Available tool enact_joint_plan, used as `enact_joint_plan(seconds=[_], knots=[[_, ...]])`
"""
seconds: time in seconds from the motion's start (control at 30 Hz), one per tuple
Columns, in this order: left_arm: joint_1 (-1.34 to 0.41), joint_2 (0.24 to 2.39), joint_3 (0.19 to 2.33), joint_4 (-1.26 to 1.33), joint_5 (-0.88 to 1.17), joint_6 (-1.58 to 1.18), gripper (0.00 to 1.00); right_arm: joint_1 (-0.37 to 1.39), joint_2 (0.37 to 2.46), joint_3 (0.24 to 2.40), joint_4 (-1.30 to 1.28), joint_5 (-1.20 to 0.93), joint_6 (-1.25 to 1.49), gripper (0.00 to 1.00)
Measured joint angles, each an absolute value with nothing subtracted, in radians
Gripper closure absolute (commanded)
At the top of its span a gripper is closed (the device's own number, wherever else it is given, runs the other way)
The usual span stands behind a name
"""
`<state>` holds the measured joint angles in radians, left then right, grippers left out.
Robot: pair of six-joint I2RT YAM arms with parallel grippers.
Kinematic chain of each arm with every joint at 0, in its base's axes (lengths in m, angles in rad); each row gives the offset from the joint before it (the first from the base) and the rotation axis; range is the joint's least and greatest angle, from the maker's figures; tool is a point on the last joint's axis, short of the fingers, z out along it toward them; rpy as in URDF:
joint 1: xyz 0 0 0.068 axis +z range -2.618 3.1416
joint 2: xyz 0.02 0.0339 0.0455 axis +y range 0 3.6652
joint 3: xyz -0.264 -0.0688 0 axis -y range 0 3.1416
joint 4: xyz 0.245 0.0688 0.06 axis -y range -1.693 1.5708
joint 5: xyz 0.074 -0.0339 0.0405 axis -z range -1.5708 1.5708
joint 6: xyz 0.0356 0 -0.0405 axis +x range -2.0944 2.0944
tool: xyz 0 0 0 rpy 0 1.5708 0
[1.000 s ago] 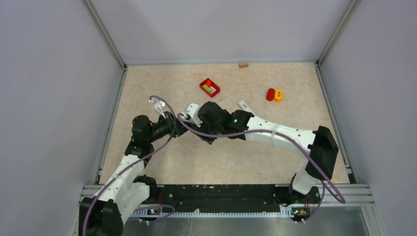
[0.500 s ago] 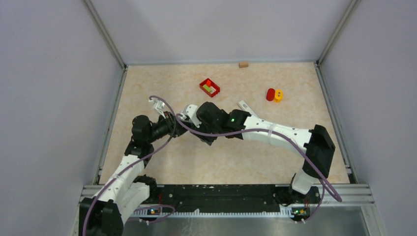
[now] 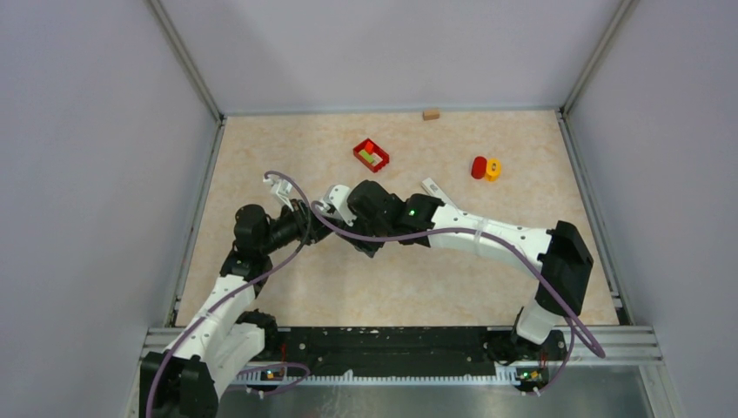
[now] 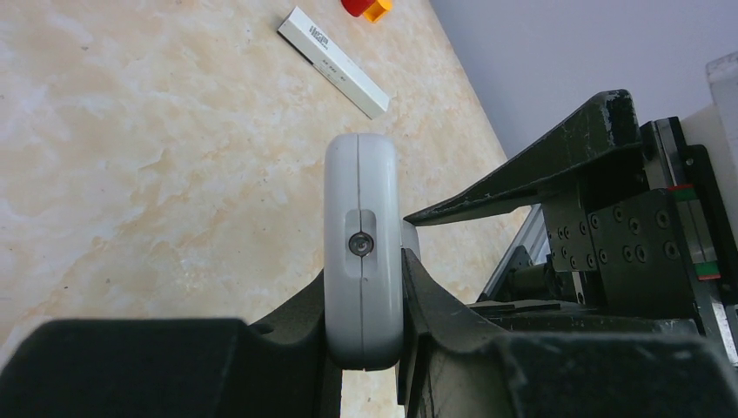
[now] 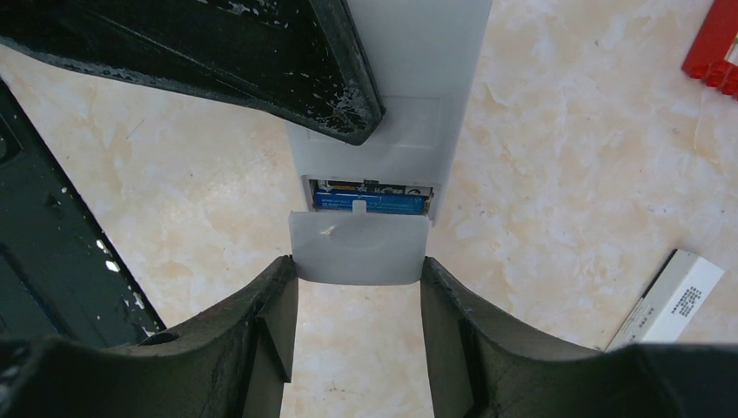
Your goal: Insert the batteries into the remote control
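Right wrist view: right gripper [image 5: 358, 292] about half spread, clamped on one white battery cover [image 5: 358, 248], which sits at the open bay of the remote control [image 5: 409, 87]. One blue battery [image 5: 370, 202] shows inside (others can't be made out). Left gripper [image 4: 364, 305] narrowly pinches that remote edge-on, above the table [image 4: 130, 174]. A white printed box lies flat nearby, and one red tray [image 3: 371, 155] farther off.
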<state>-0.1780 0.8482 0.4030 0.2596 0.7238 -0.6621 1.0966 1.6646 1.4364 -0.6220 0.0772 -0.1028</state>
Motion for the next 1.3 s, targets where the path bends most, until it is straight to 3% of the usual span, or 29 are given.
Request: enact_joint_plan(seconds=[1.3], knots=[[-0.178,0.820,0.403,0.237,0.736,-0.645,1.00,1.095,1.699,1.475,-0.627,0.081,-0.104,0.62]])
